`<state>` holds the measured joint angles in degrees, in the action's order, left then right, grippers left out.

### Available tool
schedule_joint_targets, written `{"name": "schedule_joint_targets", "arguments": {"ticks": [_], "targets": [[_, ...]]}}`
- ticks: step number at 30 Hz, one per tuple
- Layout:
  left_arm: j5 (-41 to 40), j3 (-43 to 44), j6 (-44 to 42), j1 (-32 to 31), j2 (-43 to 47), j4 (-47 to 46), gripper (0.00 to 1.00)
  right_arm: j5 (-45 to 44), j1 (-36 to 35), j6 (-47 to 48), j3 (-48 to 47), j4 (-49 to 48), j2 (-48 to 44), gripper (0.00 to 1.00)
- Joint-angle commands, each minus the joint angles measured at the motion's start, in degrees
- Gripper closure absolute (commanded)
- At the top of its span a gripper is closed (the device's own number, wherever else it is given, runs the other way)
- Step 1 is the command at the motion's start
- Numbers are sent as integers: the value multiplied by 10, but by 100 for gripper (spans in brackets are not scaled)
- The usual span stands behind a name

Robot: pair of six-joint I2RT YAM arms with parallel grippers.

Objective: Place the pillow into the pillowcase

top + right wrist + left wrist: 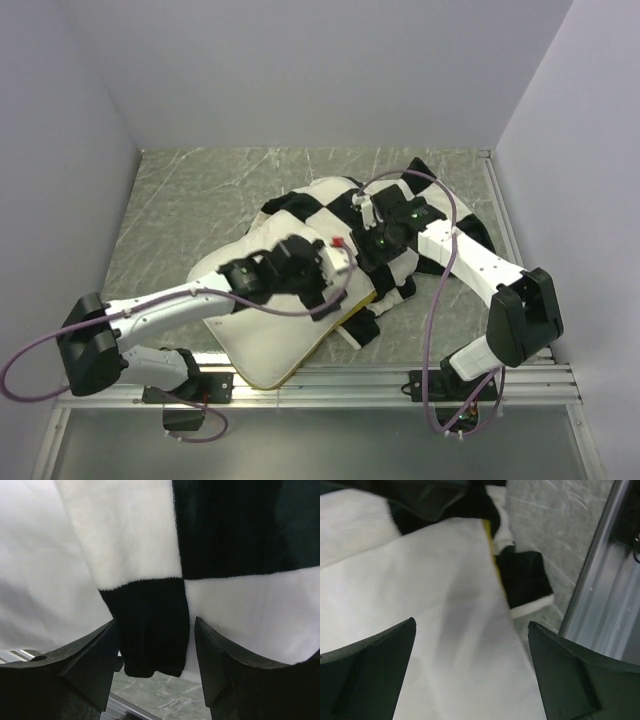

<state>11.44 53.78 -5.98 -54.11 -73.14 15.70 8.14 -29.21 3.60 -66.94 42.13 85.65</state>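
Plump cream-white pillow (255, 335) lies at 7 o'clock on grey marbled tabletop (180, 200), far end inside black-and-white checkered fabric pillowcase (310, 208) toward 1 o'clock. Right gripper (155, 621) is closing on its black hem fold, likely to hold the mouth open. Left gripper (471, 623) hovers spread above pillow, placed to push.

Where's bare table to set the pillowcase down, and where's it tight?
Bare table lies far-left, between the left wall and the pillow, and along the back wall. Crowded centre-front: left gripper and right gripper over pillow and pillowcase.
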Motion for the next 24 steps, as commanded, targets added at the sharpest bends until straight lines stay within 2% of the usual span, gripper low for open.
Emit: {"name": "schedule_joint_targets", "arguments": {"ticks": [1, 2, 5, 7, 8, 9, 10, 11, 12, 13, 14, 15, 18, 19, 24], "targets": [[-131, 8, 81, -93, -31, -9, 1, -7, 2, -15, 35, -13, -39, 34], [-161, 20, 83, -110, -62, -8, 0, -13, 3, -14, 43, -20, -39, 35], [-183, 27, 95, -132, -125, -24, 2, -23, 6, -12, 55, -35, -29, 45], [-215, 33, 106, -132, -159, -38, 7, -13, 17, -19, 45, -33, -17, 59], [-226, 34, 106, -132, -186, -44, 14, -7, 19, -19, 39, -32, -14, 64], [-253, 35, 105, -127, -196, -52, 20, -1, 21, -19, 31, -34, -12, 79], [-257, 37, 107, -121, -205, -55, 28, 7, 21, -17, 26, -35, -11, 87], [-254, 44, 112, -112, -217, -56, 47, 19, 21, -15, 21, -33, -7, 95], [-251, 49, 115, -90, -219, -56, 57, 30, 21, -14, 9, -26, -3, 100], [-247, 54, 117, -80, -219, -55, 70, 56, 21, -12, 2, -23, 0, 100], [-243, 56, 118, -69, -213, -59, 96, 73, 21, -10, -4, -19, 4, 100], [-233, 60, 113, -47, -205, -64, 100, 94, 21, -9, -14, -17, 5, 100], [-163, 36, 108, -7, -132, -119, 100, 199, 21, -33, -35, -37, -1, 100], [-153, 34, 111, -1, -117, -127, 100, 262, 21, -50, -44, -48, 0, 100], [-71, 85, 199, 85, -100, -89, 100, 368, 5, -171, -143, -141, 24, 100]]}}
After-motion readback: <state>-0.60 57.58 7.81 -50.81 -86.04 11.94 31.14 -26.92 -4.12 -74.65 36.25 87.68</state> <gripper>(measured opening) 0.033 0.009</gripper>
